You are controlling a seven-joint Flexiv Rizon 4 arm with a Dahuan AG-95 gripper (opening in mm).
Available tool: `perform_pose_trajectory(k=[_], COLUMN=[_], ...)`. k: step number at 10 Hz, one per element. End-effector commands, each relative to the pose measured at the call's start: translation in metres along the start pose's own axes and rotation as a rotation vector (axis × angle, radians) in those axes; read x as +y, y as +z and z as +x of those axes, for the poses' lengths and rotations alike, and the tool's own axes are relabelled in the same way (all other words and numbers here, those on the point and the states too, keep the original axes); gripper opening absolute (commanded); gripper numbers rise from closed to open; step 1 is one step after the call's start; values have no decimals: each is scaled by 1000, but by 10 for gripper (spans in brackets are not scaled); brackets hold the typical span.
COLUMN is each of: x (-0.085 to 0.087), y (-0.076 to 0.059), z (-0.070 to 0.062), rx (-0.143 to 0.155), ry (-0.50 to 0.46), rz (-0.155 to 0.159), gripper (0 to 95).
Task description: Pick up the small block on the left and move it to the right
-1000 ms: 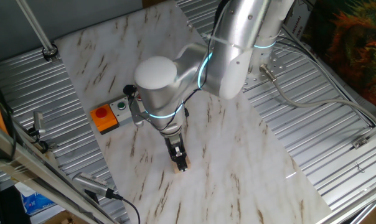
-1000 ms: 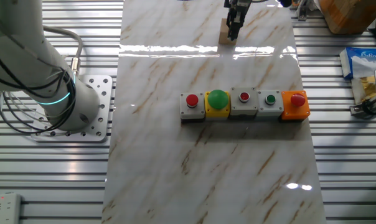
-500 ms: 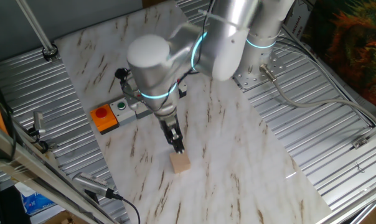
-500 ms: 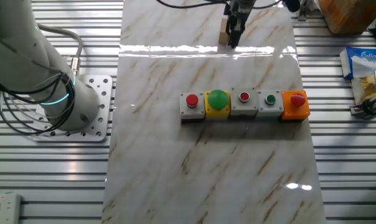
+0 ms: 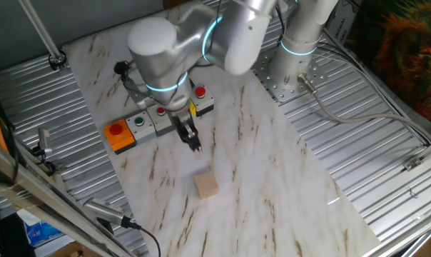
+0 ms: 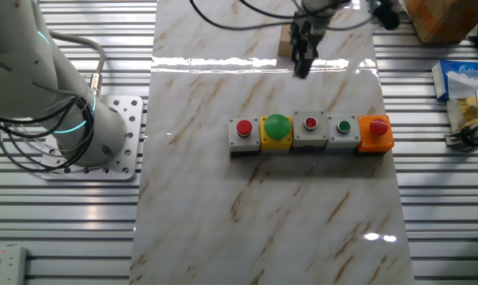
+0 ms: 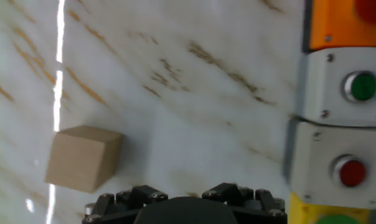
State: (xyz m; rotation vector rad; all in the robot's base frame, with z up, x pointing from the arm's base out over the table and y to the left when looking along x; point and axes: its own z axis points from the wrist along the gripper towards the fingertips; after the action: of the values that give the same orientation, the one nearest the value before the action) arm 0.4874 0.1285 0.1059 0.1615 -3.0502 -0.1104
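The claw (image 5: 194, 143) hangs empty above the white marbled tabletop (image 5: 272, 185), its fingers fairly wide apart. Swinging low, it could clip the row of button boxes (image 6: 310, 133) close by. The plain tan wooden cube (image 5: 207, 185) sits apart from it, untouched, toward the tabletop's middle.

Lighting bright, even. Glare band crossed marble tabletop (image 6: 223, 62); hand view motion-blurred, streak at left; shadows soft.

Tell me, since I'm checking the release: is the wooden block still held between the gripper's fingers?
No, the small block sits alone on the marble tabletop, apart from the raised gripper.
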Motion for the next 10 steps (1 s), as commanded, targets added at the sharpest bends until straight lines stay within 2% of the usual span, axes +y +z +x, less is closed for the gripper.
perform_pose_trajectory(k=[1,4,8,10], x=[-19,-23,-22,-18], y=[-5,5,4,-4], z=[3,-10,-15,-18], rx=[19,25,25,26], ry=[1,77,83,83], rz=[50,46,41,42], gripper=[570,0,0,0])
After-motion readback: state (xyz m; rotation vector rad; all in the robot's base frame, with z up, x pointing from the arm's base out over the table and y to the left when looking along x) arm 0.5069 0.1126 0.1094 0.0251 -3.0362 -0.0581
